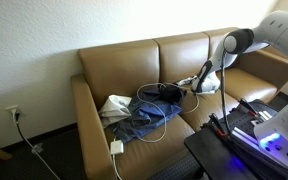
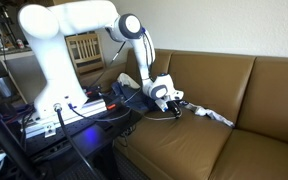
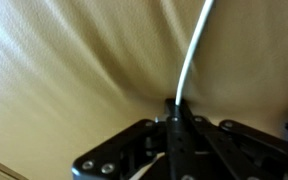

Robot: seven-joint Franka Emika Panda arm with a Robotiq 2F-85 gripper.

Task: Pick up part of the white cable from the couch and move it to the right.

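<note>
At left, clothes (image 1: pixel 144 120) heaped on the couch (image 1: pixel 114 62). Further right, gripper (image 1: pixel 206 82) low over the couch, clamped on the cable (image 3: pixel 189 60), white line leading away across the leather. Grasp apparently made; next, lift slightly and carry rightward, minding snags on the clothes.

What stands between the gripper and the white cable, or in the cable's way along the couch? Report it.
Nothing between them: in the wrist view the white cable runs straight into the gripper, jaws closed on it. In an exterior view a crumpled white cloth lies on the couch just beside the gripper.
</note>
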